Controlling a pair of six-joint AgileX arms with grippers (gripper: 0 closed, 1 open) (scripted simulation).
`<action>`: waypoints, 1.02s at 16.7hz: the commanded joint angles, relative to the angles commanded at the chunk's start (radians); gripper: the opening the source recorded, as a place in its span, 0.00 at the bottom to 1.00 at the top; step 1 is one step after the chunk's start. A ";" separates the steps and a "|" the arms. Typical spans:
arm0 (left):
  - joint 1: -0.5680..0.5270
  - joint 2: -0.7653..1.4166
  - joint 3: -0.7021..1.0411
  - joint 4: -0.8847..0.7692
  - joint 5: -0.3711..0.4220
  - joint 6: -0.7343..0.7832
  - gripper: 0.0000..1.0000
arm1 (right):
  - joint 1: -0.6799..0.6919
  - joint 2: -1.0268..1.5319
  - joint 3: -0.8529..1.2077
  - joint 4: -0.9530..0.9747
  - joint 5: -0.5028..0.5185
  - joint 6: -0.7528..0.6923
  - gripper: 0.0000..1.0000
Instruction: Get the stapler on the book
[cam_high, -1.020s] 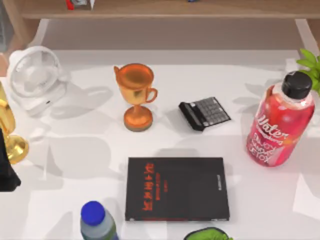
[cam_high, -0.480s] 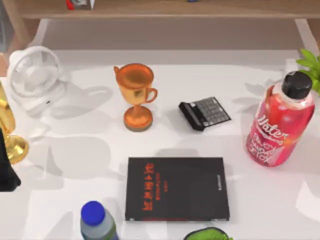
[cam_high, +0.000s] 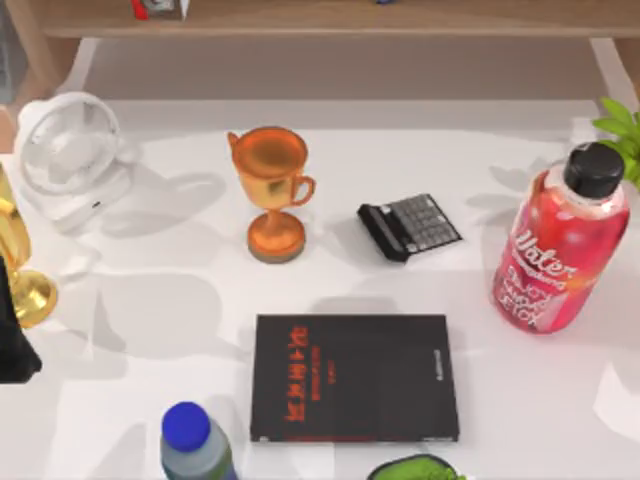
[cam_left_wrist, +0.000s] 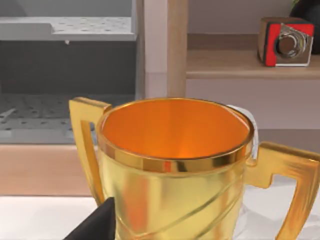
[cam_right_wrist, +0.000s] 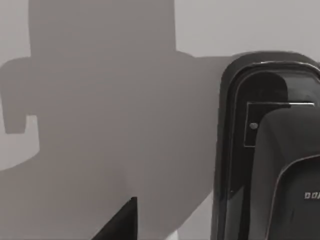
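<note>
The calculator (cam_high: 410, 227), small and black with a grey gridded top, lies on the white table right of centre. The book (cam_high: 353, 377), flat and black with red lettering, lies nearer the front edge, just below the calculator and apart from it. My left arm (cam_high: 12, 345) is a dark shape at the table's left edge, beside a gold trophy (cam_high: 22, 275). In the left wrist view a black part of my left gripper (cam_left_wrist: 95, 226) sits just in front of that gold trophy (cam_left_wrist: 175, 165). A black part of my right gripper (cam_right_wrist: 120, 224) hangs over a grey shadowed surface.
An orange trophy cup (cam_high: 272, 190) stands left of the calculator and a white fan (cam_high: 68, 155) at the back left. A tall red bottle (cam_high: 558, 245) stands at the right, a blue-capped bottle (cam_high: 190, 440) at the front left. A wooden shelf (cam_high: 330, 18) runs along the back.
The shadow on the table near the right front edge has shifted a little. The calculator, the book and the left arm have not moved.
</note>
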 joint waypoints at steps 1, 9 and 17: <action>0.000 0.000 0.000 0.000 0.000 0.000 1.00 | 0.000 0.000 0.000 0.000 0.000 0.000 0.62; 0.000 0.000 0.000 0.000 0.000 0.000 1.00 | 0.000 0.000 0.000 0.000 0.000 0.000 0.02; 0.000 0.000 0.000 0.000 0.000 0.000 1.00 | 0.000 0.000 0.000 0.000 0.000 0.000 0.00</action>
